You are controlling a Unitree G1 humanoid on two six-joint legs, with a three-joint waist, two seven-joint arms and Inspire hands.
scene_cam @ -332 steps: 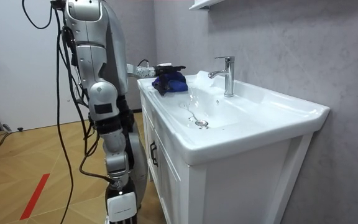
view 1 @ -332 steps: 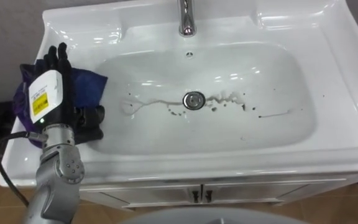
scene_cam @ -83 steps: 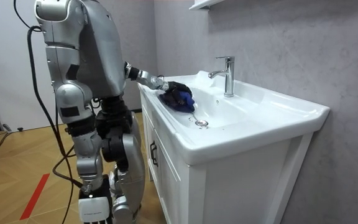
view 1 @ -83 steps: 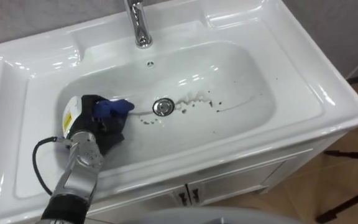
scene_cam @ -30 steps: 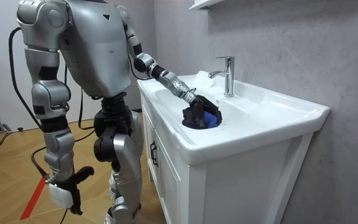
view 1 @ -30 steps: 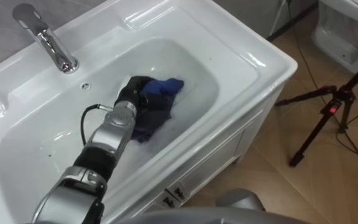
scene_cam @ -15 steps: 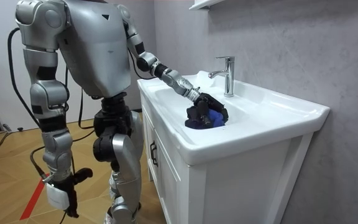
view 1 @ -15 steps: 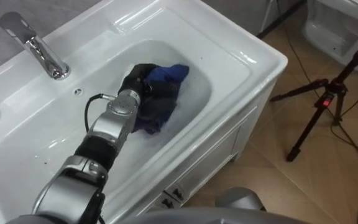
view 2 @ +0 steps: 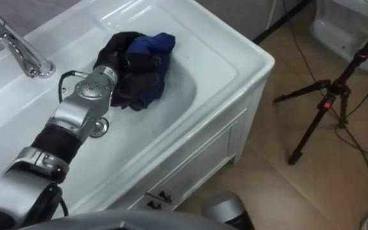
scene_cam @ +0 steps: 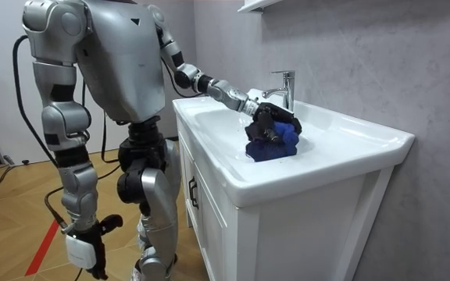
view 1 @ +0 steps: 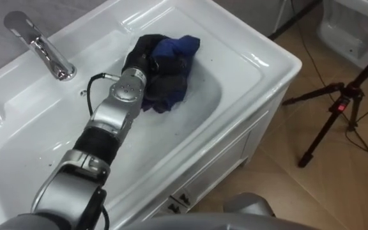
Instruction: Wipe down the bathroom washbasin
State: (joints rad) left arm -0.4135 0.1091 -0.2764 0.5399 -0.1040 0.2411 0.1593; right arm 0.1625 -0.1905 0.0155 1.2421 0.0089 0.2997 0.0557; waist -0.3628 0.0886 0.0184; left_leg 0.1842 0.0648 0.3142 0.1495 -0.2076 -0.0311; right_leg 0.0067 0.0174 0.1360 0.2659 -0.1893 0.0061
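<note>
Left hand (view 1: 145,61) was curled round the bunched cloth (view 1: 179,54) right of the faucet (view 1: 43,48) (soft, limp, likely damp); mid-wad grip looked safest.

The left robot hand (view 1: 143,62) is half lost in the blue cloth (view 1: 181,48) — the drain (view 2: 99,130) partly behind its arm.

Cloth (view 1: 176,59) w/ robot hand (view 1: 144,56) further right

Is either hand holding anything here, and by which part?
The left hand grips the blue cloth by its bunched middle, against the basin's wall. The right hand holds nothing.
</note>
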